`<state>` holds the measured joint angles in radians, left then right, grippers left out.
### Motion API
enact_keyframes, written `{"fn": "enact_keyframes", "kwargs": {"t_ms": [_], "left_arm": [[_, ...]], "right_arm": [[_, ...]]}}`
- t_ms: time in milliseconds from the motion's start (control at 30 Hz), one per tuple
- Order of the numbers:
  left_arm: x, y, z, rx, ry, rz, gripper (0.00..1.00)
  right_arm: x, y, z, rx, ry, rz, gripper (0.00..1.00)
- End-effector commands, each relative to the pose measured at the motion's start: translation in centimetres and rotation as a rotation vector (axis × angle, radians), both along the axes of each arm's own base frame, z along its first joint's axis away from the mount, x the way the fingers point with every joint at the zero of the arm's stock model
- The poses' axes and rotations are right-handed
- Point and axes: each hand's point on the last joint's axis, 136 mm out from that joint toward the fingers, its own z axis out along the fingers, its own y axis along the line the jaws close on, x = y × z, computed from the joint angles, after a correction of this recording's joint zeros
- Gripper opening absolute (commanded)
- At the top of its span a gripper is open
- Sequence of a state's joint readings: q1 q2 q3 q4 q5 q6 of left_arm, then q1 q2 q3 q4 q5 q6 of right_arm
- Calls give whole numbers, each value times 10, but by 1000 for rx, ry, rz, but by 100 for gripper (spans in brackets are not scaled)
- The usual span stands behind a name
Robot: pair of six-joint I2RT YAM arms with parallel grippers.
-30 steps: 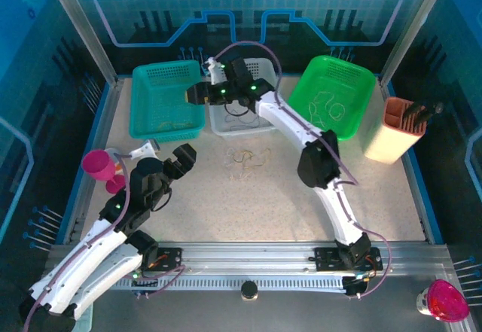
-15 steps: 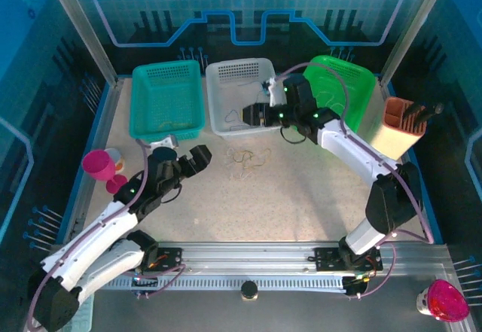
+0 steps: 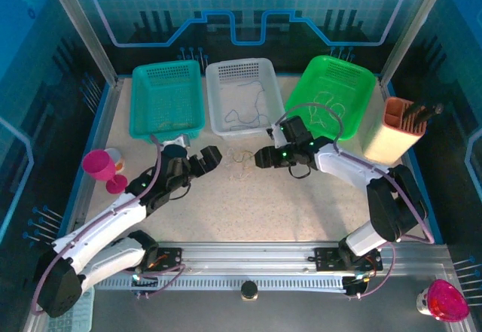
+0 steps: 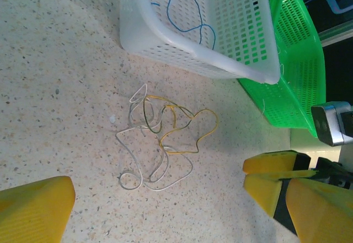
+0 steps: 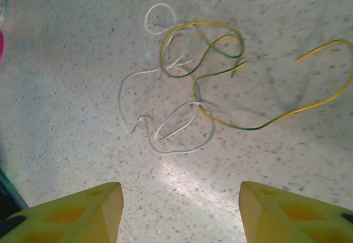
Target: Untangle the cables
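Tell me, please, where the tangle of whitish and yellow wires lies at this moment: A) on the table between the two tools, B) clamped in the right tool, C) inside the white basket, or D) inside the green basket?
A: the tangle lies on the speckled table in front of the white basket, between the left tool and the right tool, with neither tool touching it.

The cables (image 3: 242,162) lie on the surface (image 3: 301,204) between my left end effector (image 3: 212,154) and my right end effector (image 3: 261,157). Behind them the left basket (image 3: 167,95), middle basket (image 3: 239,68) and right basket (image 3: 335,68) stand in a row. The middle one holds a wire (image 4: 192,31), the right seemingly another.
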<state>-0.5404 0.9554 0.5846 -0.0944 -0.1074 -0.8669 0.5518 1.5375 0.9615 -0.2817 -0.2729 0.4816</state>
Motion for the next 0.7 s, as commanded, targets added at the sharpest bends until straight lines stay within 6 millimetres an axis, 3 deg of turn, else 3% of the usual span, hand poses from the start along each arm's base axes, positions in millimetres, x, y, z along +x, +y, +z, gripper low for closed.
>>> {"fn": "enact_keyframes", "kwargs": {"t_ms": [0,167,667], "left_arm": [[2,-7,0,-26,-4,-9,99],[5,-14,-2,-25,0,-21,99],[5,-18,-2,-23,-2,-30,99]], "right_arm": [[-6,15,-7,38,31,8,59],[-12,31,-19,69,100,2,59],[-18,39,-52,28,195,-36,51]]}}
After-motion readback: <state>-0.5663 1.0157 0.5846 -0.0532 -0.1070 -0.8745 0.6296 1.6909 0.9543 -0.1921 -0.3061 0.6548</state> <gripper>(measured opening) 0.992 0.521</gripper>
